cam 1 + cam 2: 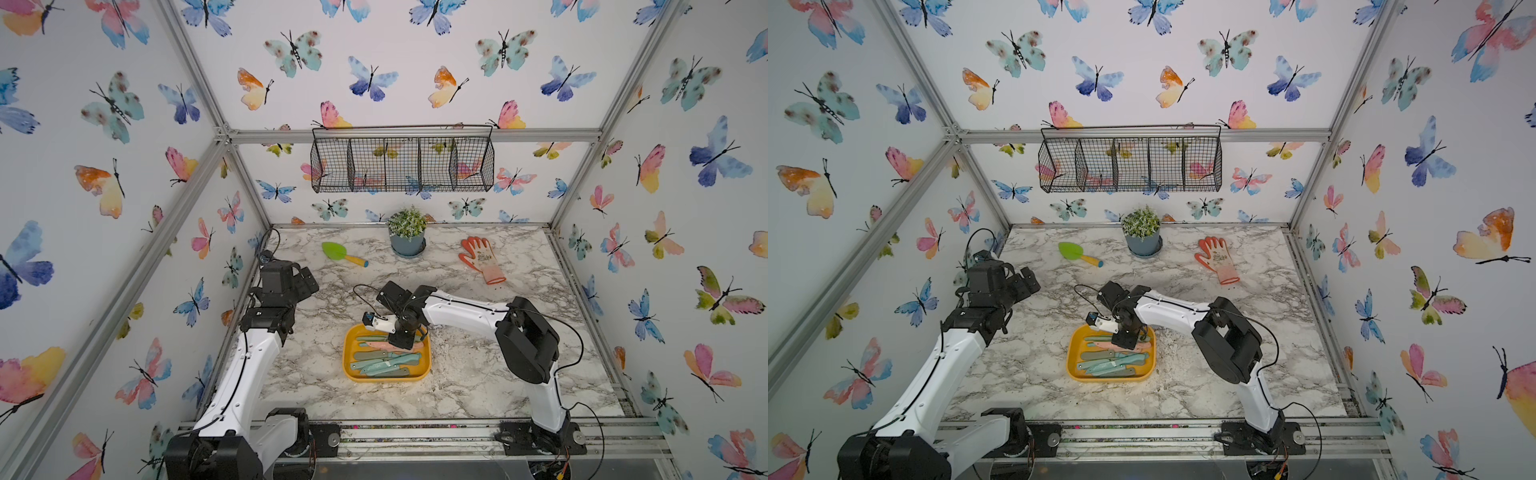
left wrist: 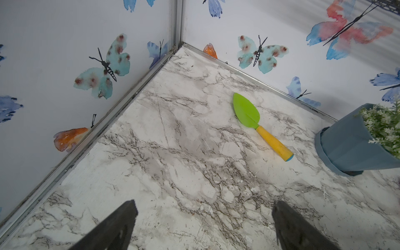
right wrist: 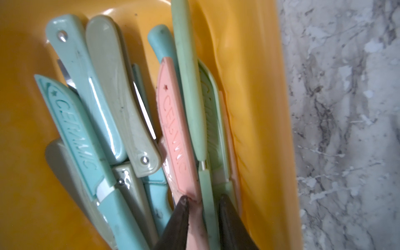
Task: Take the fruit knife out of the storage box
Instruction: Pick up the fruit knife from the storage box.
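A shallow yellow-orange plastic storage box [image 1: 347, 358] [image 1: 1070, 362] [image 3: 249, 108], rectangular with rounded corners, is seen near the middle of the white-and-grey marbled tabletop [image 1: 457, 374], towards the front edge, in both top views. It is filled with a loose heap of pastel knives, mostly mint and teal folding ones [image 3: 86, 97] lying across each other. The right gripper [image 1: 402, 341] [image 3: 203, 198] is lowered into the far side of the storage box. In the right wrist view its dark fingers [image 3: 177, 220] are drawn close together and stand part open around the handle of a pink fruit knife [image 3: 171, 121] [image 1: 376, 345] with a sheath marked CERAMIC; the handle of a slender pale green knife [image 3: 190, 86] is in the same narrow gap. Both knives lie in the box, close to its wall. The left gripper [image 1: 307, 282] [image 2: 205, 203] is held above the bare tabletop at the left, well apart from the box, with its fingers [image 2: 116, 227] spread wide and nothing between them. At the back of the tabletop a green trowel with a yellow handle [image 1: 344, 253] [image 2: 259, 125], a grey-blue potted plant [image 1: 407, 235] and an orange work glove [image 1: 482, 257] are laid out, and a black wire mesh basket [image 1: 402, 164] is hung on the rear wall.
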Controlling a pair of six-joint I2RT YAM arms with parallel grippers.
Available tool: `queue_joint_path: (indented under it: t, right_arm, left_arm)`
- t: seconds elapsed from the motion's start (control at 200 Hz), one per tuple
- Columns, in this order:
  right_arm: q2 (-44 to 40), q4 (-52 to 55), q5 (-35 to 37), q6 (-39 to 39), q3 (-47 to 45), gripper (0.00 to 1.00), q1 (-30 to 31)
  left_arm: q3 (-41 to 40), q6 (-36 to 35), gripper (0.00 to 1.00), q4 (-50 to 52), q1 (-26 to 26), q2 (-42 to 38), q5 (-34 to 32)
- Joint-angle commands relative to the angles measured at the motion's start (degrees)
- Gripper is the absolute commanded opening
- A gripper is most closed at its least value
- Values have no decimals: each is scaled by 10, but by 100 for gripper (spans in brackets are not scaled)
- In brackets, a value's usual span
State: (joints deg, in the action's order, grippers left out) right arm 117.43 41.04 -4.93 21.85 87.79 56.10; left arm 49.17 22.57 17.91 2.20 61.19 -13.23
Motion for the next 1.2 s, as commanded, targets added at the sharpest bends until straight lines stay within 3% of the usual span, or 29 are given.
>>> queue_joint_path:
  t: [0.0,0.611,1.196]
  right_arm:
    - [-10,-2,8,-8,-12,27,-10]
    - [-17,-9,7,-10,-18,12,-12]
    - [-97,-20,-15,-14,-35,9,-12]
  left_arm:
    - [10,4,98,9,-3,0,-12]
    - [9,4,98,9,-3,-2,-13]
    - [9,5,98,9,-3,-1,-11]
